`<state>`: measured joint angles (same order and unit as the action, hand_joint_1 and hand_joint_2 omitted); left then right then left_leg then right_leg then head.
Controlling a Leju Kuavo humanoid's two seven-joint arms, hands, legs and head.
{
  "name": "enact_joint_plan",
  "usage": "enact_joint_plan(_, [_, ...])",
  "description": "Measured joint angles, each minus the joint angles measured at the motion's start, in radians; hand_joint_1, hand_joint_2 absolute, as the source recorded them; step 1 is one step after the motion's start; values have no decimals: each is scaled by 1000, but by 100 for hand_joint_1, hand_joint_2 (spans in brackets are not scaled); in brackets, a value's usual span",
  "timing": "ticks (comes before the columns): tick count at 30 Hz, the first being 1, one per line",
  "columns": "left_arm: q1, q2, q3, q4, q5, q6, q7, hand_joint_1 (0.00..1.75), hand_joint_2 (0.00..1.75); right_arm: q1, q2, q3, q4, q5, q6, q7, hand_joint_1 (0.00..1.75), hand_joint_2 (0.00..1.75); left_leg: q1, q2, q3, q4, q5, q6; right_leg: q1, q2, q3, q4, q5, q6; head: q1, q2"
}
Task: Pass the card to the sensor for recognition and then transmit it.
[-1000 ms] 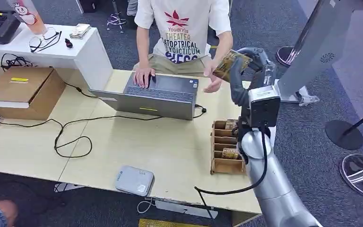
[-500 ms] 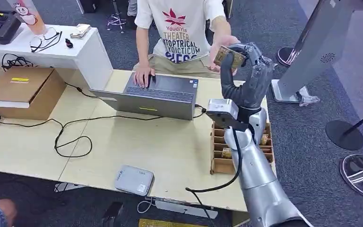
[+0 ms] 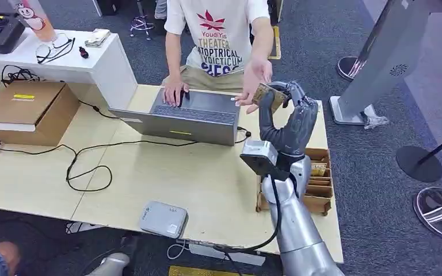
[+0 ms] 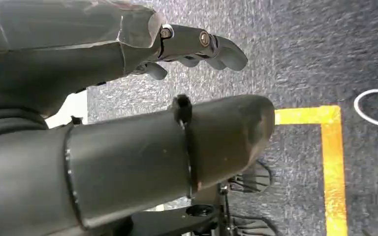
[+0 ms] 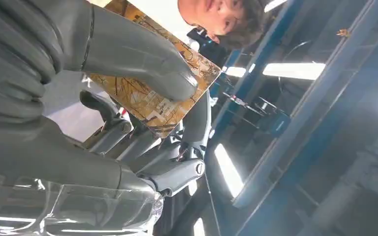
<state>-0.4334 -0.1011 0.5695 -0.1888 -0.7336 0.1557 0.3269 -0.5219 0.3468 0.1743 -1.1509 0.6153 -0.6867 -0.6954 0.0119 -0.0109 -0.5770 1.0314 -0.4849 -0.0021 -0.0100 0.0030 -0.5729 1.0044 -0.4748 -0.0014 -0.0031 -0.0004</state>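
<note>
The robot hand holds the card: the thick grey thumb presses on its patterned brown face, and the darker fingers support it from behind. The free corner of the card points toward 2 o'clock. A person is at 12 o'clock, behind the card. Bright ceiling lights are at 3 o'clock.

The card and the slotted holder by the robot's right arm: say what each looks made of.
Card: likely stiff plastic or coated board; it stays flat in the right hand, with a glossy printed brown pattern. Slotted holder: probably plywood or thick cardboard, matte brown with flat panels.
</note>
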Motion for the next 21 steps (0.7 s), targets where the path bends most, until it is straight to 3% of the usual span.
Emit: enact_joint_plan(21, [-32, -8, -2, 0, 4, 18, 26, 0, 0, 19, 8, 2, 24, -7, 0, 0, 175, 175, 0, 0, 0, 0, 0, 0, 0, 0, -1, 0, 0, 0, 0, 0])
